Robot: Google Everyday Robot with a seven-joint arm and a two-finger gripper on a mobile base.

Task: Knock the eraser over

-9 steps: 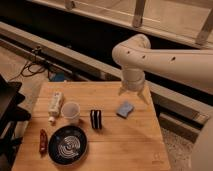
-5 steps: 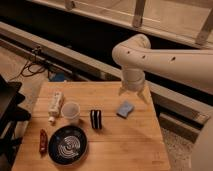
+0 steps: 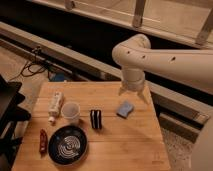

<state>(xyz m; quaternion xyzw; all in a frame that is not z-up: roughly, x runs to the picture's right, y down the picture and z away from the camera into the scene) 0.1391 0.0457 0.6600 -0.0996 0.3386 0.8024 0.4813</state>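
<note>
The eraser [image 3: 95, 119], a small block with black and white vertical stripes, stands upright near the middle of the wooden table [image 3: 125, 142], just right of a plastic cup [image 3: 71, 112]. My gripper [image 3: 133, 94] hangs from the white arm above the table's back right part, over the far side of a light-blue squarish pad [image 3: 125, 109]. It is to the right of and behind the eraser, apart from it.
A white tube-like bottle [image 3: 54, 106] lies at the left. A dark round plate [image 3: 68, 145] with a spiral pattern sits at the front left. A red-handled tool [image 3: 43, 141] lies by the left edge. A black chair [image 3: 9, 112] stands left of the table.
</note>
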